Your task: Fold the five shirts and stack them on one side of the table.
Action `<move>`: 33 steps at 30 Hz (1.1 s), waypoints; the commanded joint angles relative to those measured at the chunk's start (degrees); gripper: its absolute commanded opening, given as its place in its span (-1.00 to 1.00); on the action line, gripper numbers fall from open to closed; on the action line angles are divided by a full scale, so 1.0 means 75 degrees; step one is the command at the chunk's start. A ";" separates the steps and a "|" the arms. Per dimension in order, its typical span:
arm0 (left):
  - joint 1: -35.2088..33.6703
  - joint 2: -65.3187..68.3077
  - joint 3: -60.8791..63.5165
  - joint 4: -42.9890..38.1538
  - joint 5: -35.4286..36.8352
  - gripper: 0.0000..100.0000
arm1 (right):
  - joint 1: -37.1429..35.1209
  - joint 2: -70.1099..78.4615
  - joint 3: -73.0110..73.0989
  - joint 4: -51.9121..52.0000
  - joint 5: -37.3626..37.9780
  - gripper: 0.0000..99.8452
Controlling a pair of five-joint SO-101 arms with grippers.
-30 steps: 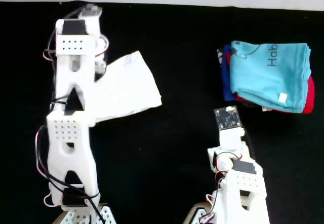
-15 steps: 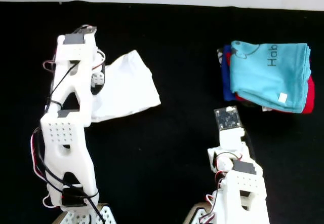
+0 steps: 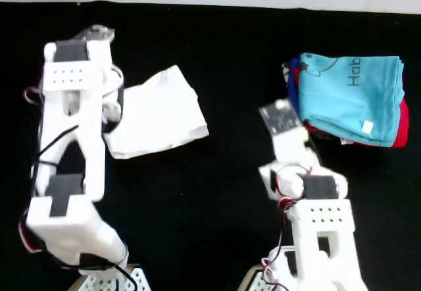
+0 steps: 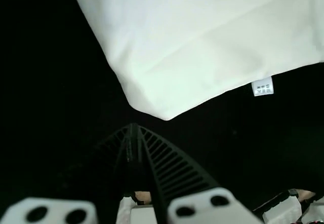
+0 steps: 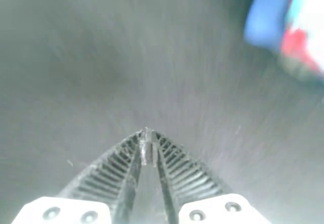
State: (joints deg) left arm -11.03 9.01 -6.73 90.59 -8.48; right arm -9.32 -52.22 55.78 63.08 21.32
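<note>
Stack of folded shirts sits toward the far edge of the black table, on the R arm's side. Top one is a teal shirt, folded to a fairly neat rectangle w/ dark print on it and a small white tag at its near corner. A red shirt pokes out under it along the near edge and the outer side. A blue shirt shows as a strip on the stack's inner side. There's a sliver of another fabric at the stack's far inner corner, too small to tell.

White shirt lies flat, well apart from the stack, across the table on the L arm's side. It's roughly four-sided but skewed, w/ uneven edges and one corner pointing away from the arms. Left wrist view: the white shirt is plain, w/ soft creases near its edge and a small label sticking out of one hem.

L gripper is clenched, tips together, nothing in it. It sits over black table just off a corner of the white shirt, so the shirt lies btw it and the stack.

R gripper is also clenched and empty, over bare table near the stack's inner side. The blue shirt's and red shirt's edges show just beyond it.
</note>
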 commanded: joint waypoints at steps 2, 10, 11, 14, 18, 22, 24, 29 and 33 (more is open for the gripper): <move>0.0358 -0.1588 0.3956 -0.2884 0.0023 -0.98 | -0.0451 0.0533 -0.1647 0.0205 -0.0598 -0.99; 0.0217 -0.3042 0.6769 -0.5345 0.0035 -0.98 | -0.1131 0.3147 -0.3663 0.0217 -0.1102 -0.99; 0.0217 -0.3194 0.6769 -0.5322 0.0035 -0.98 | -0.1354 0.3464 -0.3944 0.0217 -0.1102 -0.99; 0.0217 -0.3874 0.6769 -0.5322 0.0047 -0.98 | -0.1963 0.4413 -0.4870 0.0217 -0.1114 -0.99; 0.0158 -0.5421 0.6617 -0.4372 0.0047 -0.98 | -0.2503 0.5609 -0.6066 0.0217 -0.1489 -0.99; -0.0334 -0.6992 0.6570 -0.3317 0.0000 -0.98 | -0.2878 0.6711 -0.6816 0.0229 -0.2168 -0.99; -0.0768 -0.7473 0.6980 -0.3259 -0.0047 -0.98 | -0.3100 0.7226 -0.7015 0.0229 -0.2192 -0.99; -0.1881 -0.7449 0.8774 -0.4548 -0.0961 -0.98 | -0.3593 0.8059 -0.7730 0.0217 -0.2192 -0.99; -0.2702 -0.6758 0.9489 -0.5439 -0.1371 -0.98 | -0.3733 0.8633 -0.7988 0.0217 -0.2192 -0.99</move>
State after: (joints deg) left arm -27.74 -44.26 62.55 53.93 -16.57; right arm -36.40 10.99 -0.92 64.31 5.23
